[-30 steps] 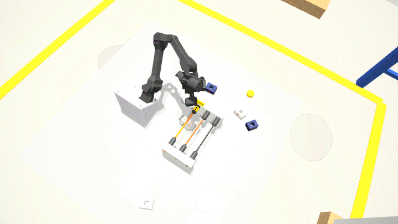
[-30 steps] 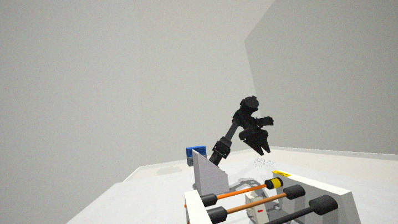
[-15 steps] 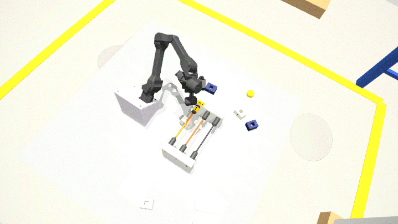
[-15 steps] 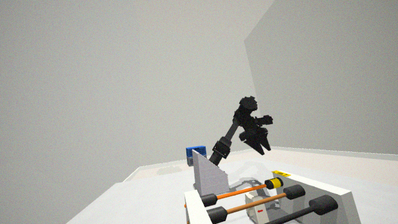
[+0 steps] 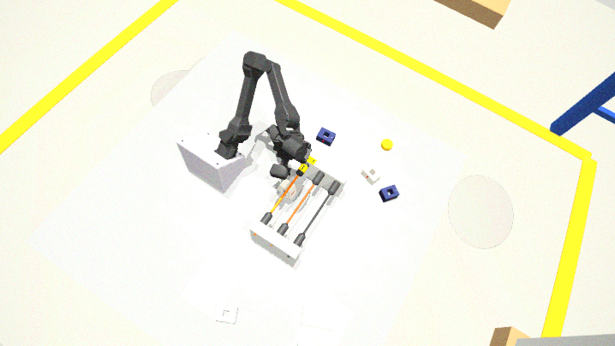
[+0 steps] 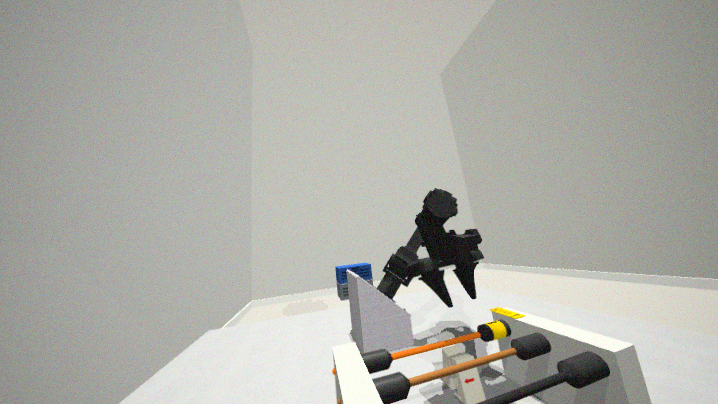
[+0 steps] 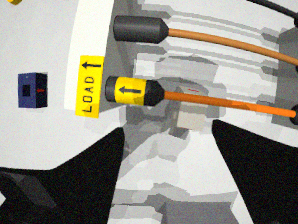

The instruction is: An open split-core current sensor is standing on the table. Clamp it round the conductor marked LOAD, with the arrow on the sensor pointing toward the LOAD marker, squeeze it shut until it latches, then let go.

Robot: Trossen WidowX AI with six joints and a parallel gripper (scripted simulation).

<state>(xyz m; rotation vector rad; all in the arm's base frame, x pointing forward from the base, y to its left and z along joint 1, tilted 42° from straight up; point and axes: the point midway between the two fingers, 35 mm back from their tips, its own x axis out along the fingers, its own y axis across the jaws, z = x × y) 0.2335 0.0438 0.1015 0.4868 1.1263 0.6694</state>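
Observation:
The beige sensor (image 5: 291,192) (image 6: 467,392) (image 7: 191,121) stands low, beneath the orange LOAD conductor (image 5: 278,201) (image 6: 436,345) (image 7: 225,103) and near the middle one. Its red arrow points left in the exterior view, away from the end with the yellow LOAD label (image 5: 311,160) (image 6: 507,313) (image 7: 89,87). The sensor's jaws are partly hidden, so how far they stand apart cannot be told. My gripper (image 6: 462,301) (image 7: 168,128) is open and empty, pointing down above the rack on the arm base's side. The fingertips are well above the sensor and do not touch it.
The conductors run between two white end walls (image 5: 275,241) (image 6: 557,330). Beyond the LOAD end are two blue blocks (image 5: 325,136) (image 5: 389,193), a white block (image 5: 370,175) and a yellow disc (image 5: 386,144). A white square piece (image 5: 220,313) lies far from the arm.

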